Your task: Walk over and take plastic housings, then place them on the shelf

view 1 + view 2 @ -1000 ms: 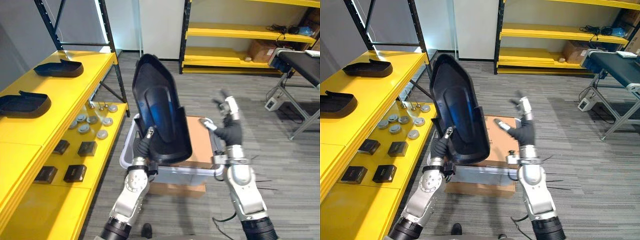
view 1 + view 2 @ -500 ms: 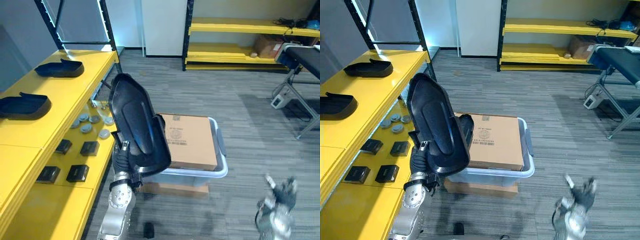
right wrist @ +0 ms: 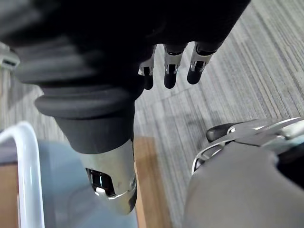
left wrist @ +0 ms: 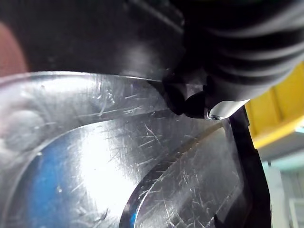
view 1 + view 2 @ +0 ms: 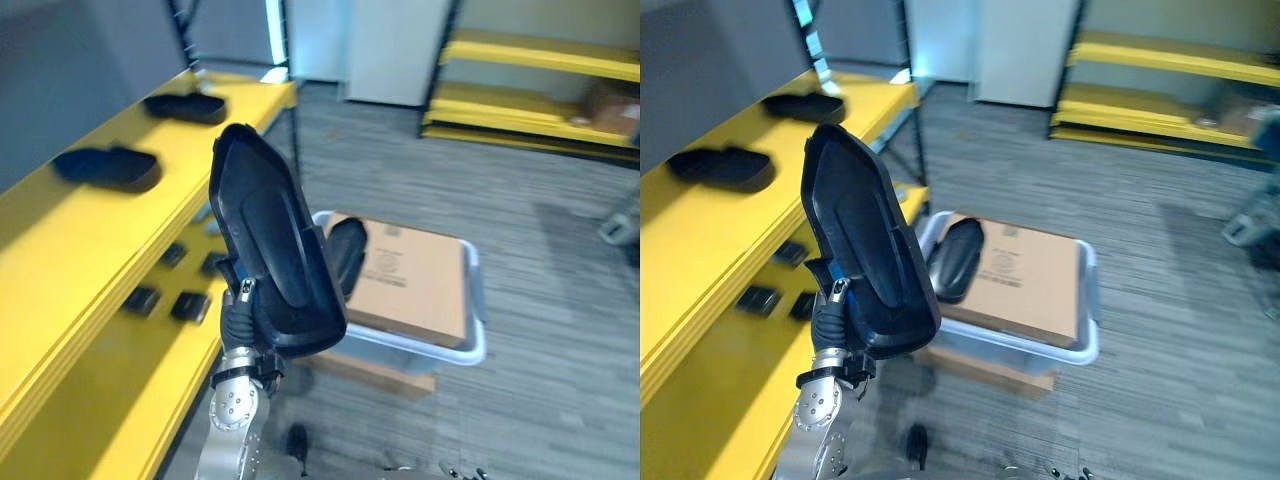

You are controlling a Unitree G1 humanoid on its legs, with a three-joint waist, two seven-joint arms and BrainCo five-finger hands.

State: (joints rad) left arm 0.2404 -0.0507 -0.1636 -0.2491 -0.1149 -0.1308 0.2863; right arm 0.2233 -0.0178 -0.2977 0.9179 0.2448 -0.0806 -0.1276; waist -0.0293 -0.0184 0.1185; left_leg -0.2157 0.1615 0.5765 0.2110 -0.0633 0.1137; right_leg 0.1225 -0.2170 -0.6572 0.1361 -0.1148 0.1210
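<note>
A large black plastic housing [image 5: 270, 250] stands upright in front of me, its glossy hollow side [image 4: 95, 156] facing me. My left hand [image 5: 238, 312] is shut on its lower edge, thumb on the inside and fingers behind it. A second black housing [image 5: 346, 254] lies at the left end of a cardboard box [image 5: 420, 280] in the bin. Two more housings [image 5: 185, 105] [image 5: 108, 166] rest on the yellow shelf [image 5: 60, 260] at the left. My right hand [image 3: 171, 64] hangs low over the floor beside the bin with relaxed, straight fingers and nothing in it.
The pale plastic bin [image 5: 478, 342] sits on a flat carton on the grey floor, right of the shelf. Small black blocks [image 5: 190, 305] lie on the lower yellow shelf level. A black shelf post [image 5: 290, 120] rises behind the housing. More yellow racks [image 5: 540, 110] stand at the far wall.
My right arm has dropped from beside the housing down to my side. The whole view has swung toward the yellow shelf. My left hand still holds the housing upright.
</note>
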